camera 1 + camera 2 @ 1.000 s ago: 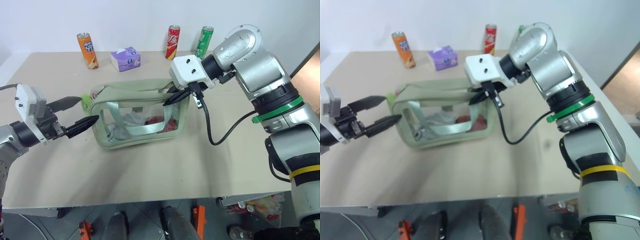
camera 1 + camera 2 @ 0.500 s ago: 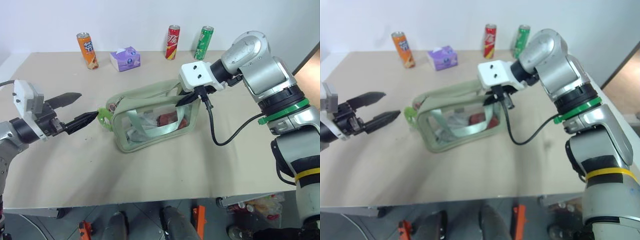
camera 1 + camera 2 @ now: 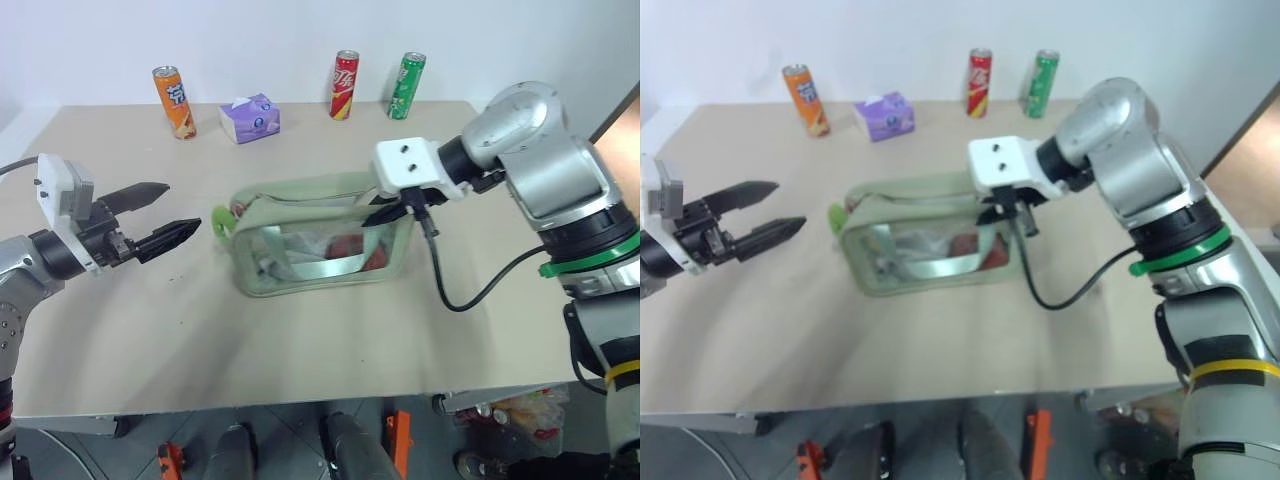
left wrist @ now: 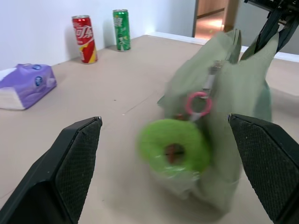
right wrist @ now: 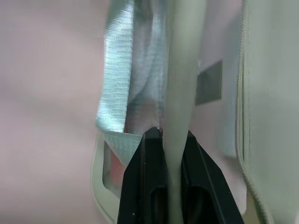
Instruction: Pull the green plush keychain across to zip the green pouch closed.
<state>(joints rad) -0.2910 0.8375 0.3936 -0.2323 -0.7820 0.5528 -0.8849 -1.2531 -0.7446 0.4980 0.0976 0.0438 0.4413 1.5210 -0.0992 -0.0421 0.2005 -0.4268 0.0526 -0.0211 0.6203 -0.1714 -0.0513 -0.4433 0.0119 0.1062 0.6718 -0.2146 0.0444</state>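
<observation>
The green pouch (image 3: pixel 322 233) has been dragged across the table toward the robot's right, carried along by the right gripper (image 3: pixel 381 213), which is clamped on the pouch's right-hand top edge. The pouch, tilted at an angle half a second ago, is now seen lying squarer to the table's front edge. The green plush keychain (image 3: pixel 222 220), earlier right at the left gripper (image 3: pixel 158 213), is now set clearly apart from its spread fingers

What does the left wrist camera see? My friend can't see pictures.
A fuzzy green keychain hangs off the end of the green pouch, between the open left gripper fingers. Behind on the table sit a red can, a green can and purple tissues.
</observation>
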